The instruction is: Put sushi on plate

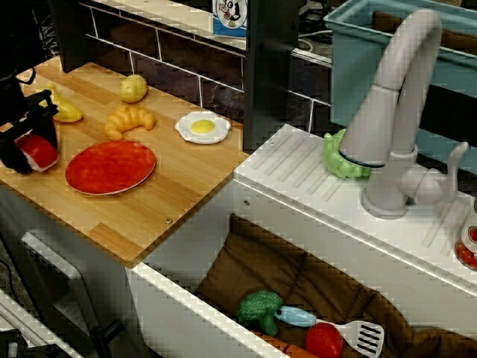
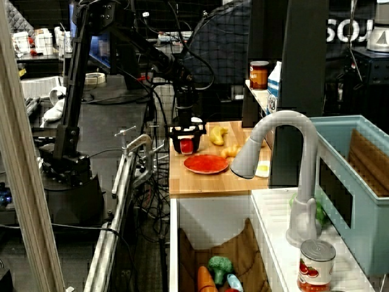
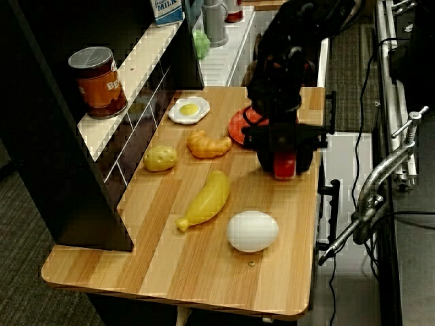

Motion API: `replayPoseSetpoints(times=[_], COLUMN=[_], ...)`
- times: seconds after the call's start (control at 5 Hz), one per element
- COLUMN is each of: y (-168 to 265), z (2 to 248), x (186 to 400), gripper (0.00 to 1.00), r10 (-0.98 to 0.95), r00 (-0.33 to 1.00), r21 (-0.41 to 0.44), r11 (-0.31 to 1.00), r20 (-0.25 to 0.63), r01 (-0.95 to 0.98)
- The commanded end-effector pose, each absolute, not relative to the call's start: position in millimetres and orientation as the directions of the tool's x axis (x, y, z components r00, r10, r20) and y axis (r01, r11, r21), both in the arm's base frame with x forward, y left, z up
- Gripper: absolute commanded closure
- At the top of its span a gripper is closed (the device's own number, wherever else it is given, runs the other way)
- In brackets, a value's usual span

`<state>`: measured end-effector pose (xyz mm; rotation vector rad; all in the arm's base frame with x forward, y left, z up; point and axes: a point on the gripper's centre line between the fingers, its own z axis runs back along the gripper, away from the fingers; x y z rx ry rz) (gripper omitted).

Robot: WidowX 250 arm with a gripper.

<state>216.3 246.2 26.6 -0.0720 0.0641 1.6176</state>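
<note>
The sushi (image 1: 39, 152), a red top on a white base, sits between the fingers of my black gripper (image 1: 30, 149) at the left edge of the wooden counter, at or just above the wood. The gripper is shut on it. The red-orange plate (image 1: 110, 167) lies flat just right of the gripper and holds nothing. In the side view the gripper (image 2: 186, 140) holds the sushi (image 2: 186, 146) just left of the plate (image 2: 206, 163). In the shelf-side view the sushi (image 3: 285, 165) shows below the gripper (image 3: 284, 157), and the arm hides most of the plate (image 3: 236, 126).
A croissant (image 1: 128, 119), fried egg (image 1: 203, 127), potato (image 1: 133, 88) and banana (image 1: 65, 112) lie behind the plate. A white egg (image 3: 252, 231) lies near the counter's end. The sink (image 1: 246, 186) with the faucet (image 1: 395, 112) is on the right, with toys inside.
</note>
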Motion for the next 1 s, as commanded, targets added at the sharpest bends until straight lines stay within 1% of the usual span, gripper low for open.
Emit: replayPoseSetpoints(times=[0.0, 0.2, 0.4, 0.6, 0.8], y=[233, 225, 204, 183, 170], z=[112, 119, 111, 96, 89], x=[229, 234, 226, 219, 212], gripper=[1.0, 1.0, 1.0, 1.0, 1.0], r10=[0.989, 0.98, 0.98, 0.983, 0.982], r00=[-0.06, -0.1, -0.088, -0.074, -0.072], r21=[-0.061, -0.051, -0.06, -0.068, -0.089], r11=[-0.068, -0.11, -0.1, -0.086, -0.089], r20=[-0.132, -0.174, -0.177, -0.169, -0.175], r01=[-0.996, -0.993, -0.993, -0.994, -0.992])
